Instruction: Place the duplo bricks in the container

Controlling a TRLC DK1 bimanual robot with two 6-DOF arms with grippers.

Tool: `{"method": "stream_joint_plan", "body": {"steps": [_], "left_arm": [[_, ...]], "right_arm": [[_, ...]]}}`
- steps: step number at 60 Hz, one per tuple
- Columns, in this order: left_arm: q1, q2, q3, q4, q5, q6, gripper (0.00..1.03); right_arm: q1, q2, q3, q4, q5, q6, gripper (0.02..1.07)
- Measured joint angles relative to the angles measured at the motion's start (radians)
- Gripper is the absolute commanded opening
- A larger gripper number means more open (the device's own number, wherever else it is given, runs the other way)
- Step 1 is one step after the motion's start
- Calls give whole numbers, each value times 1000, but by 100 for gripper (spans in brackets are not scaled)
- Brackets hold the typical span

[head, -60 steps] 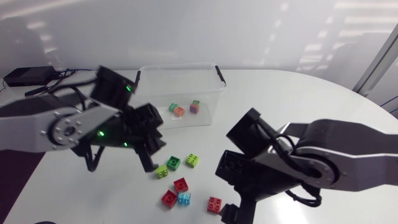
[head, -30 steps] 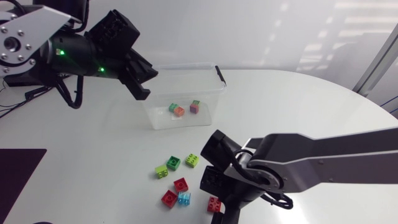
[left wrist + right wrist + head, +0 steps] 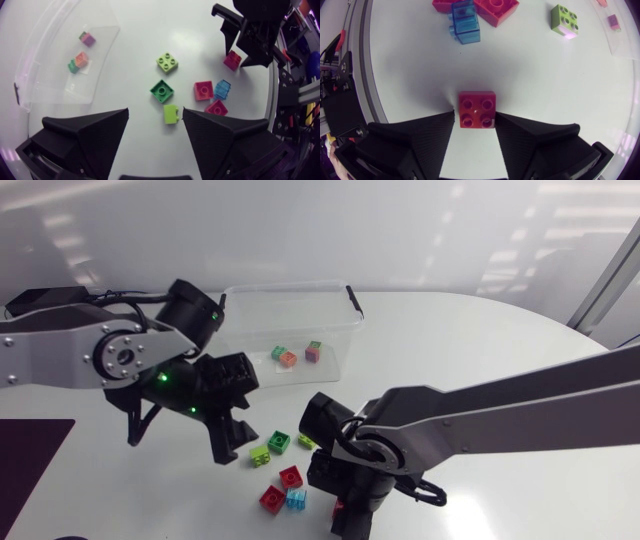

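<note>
Several duplo bricks lie loose in front of the clear container (image 3: 345,330), which holds four small bricks (image 3: 289,358). My left gripper (image 3: 230,442) hangs open above the table. A lime brick (image 3: 171,114) lies below its fingers. Ahead of it sit a dark green brick (image 3: 162,90), a lime square brick (image 3: 168,62), two red bricks (image 3: 203,90) and a clear blue one (image 3: 223,89). My right gripper (image 3: 475,112) is down over a red brick (image 3: 477,109). One finger is at the brick's side and a narrow gap remains at the other.
The container (image 3: 30,85) stands at the back centre with its lid off and black clips on its rim. My two arms work close together over the brick cluster (image 3: 285,475). White table (image 3: 520,360) spreads to the right of the container.
My left arm swung up over the container and came back down above the bricks, its gripper now open. My right arm slid left onto the red brick and its fingers have narrowed.
</note>
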Motion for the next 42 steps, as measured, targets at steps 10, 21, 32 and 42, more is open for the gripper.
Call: {"method": "stream_joint_plan", "body": {"steps": [10,21,32,42], "left_arm": [[-42,53,-57,40,7,5,92],[-73,146,-106,100,10,5,92],[-72,220,-109,171,10,5,86],[-57,270,-107,220,27,4,30]], "right_arm": [[-2,-56,4,-51,3,0,29],[-63,-188,71,-142,12,-1,29],[-144,-267,180,-166,23,-8,30],[-189,-284,274,-172,22,-8,29]]}}
